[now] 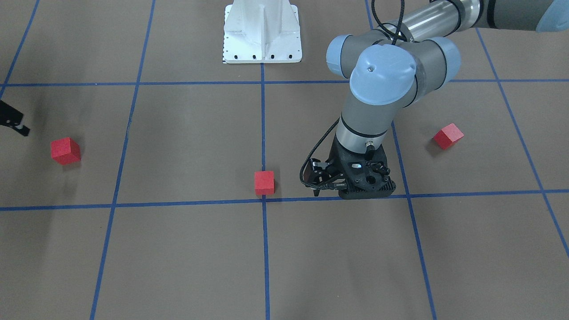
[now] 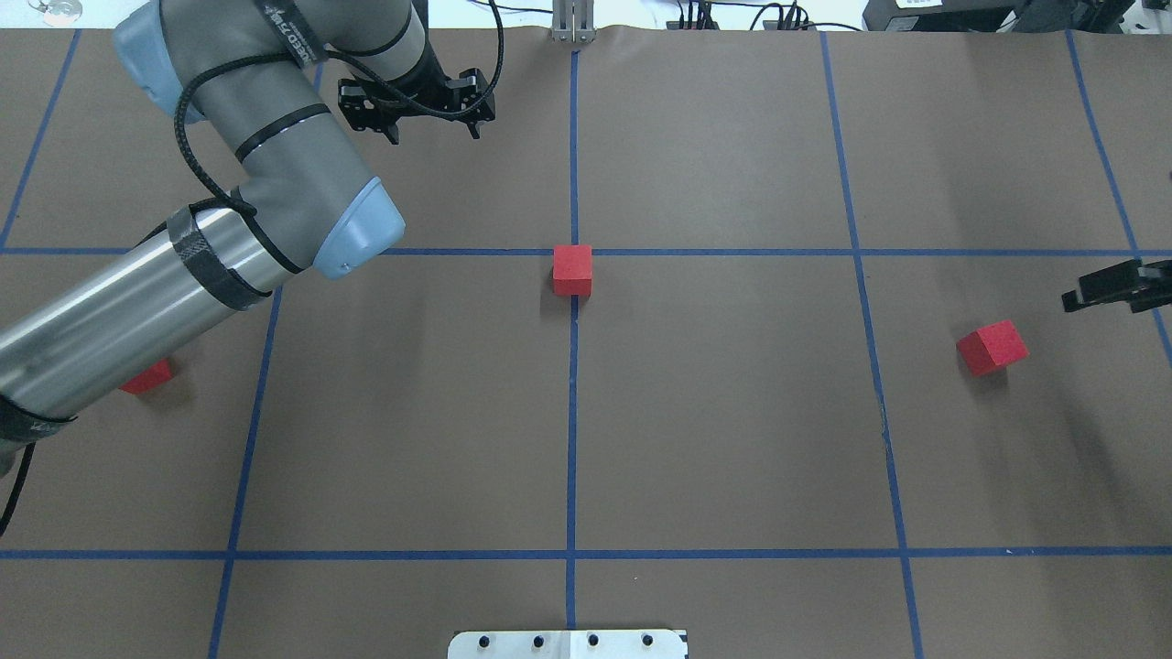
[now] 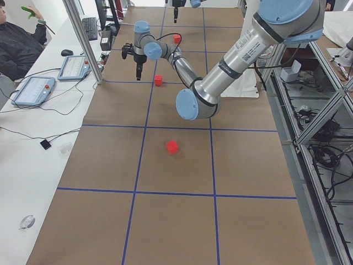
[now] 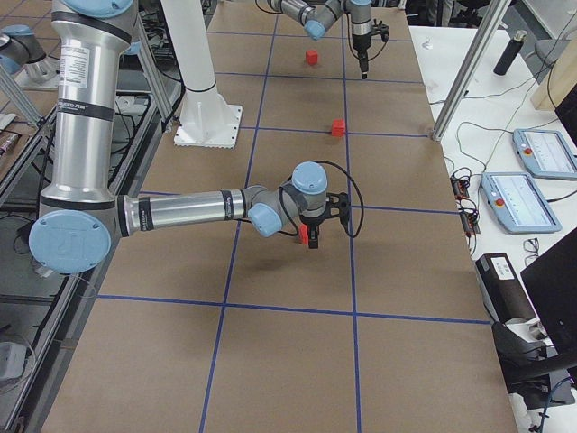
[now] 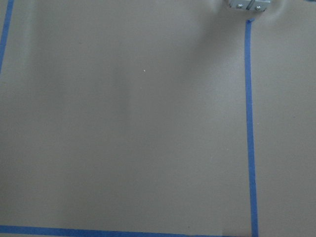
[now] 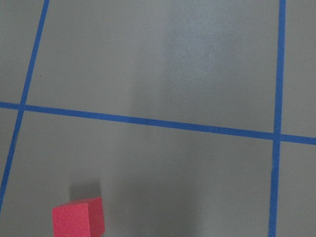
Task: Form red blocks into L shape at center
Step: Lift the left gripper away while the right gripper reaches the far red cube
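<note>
- The worktop [image 2: 732, 412] is covered in brown paper, gridded with blue tape.
- The left gripper [image 2: 436, 135] is held up toward the far edge, jaws spread, nothing carried.
- The right gripper [image 2: 1085, 295] is barely glimpsed at the right edge, so open or closed can't be told.
- Red blocks: one [image 2: 572, 271] is parked touching the center [image 2: 574, 252], one [image 2: 992, 348] is near the right edge, one [image 2: 146, 376] near the left edge.
- Looks like one down, two to go. The right-edge block, sitting skewed, probably gets lined up on and grabbed next.

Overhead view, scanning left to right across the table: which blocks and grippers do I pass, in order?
Half-hidden red block → left gripper → middle red block by the center tape crossing → far-right red block → right gripper at the picture's edge.
</note>
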Robot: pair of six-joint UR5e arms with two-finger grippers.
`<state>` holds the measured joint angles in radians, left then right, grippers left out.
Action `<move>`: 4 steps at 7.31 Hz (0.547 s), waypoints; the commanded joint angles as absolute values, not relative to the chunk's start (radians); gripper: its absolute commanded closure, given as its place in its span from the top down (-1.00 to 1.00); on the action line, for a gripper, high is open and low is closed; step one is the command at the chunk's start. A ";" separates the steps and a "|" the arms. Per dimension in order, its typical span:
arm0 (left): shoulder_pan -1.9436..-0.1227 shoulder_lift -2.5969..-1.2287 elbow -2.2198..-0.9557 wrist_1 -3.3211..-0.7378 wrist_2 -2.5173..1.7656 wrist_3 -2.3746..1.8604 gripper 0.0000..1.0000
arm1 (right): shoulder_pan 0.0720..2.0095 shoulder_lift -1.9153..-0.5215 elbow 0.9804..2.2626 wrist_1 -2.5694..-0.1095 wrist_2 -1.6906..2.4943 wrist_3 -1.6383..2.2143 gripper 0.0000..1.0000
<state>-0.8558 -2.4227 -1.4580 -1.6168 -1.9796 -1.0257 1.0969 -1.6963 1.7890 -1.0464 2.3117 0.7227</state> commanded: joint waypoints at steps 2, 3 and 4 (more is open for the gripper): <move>-0.874 -2.415 -1.456 -1.618 -1.976 -0.985 1.00 | 0.919 -1.680 1.790 -1.045 2.230 0.816 0.98; -0.874 -2.413 -1.456 -1.620 -1.976 -0.985 1.00 | 0.896 -1.683 1.781 -1.045 2.229 0.813 0.98; -0.874 -2.413 -1.456 -1.620 -1.976 -0.985 1.00 | 0.906 -1.684 1.772 -1.046 2.229 0.784 0.98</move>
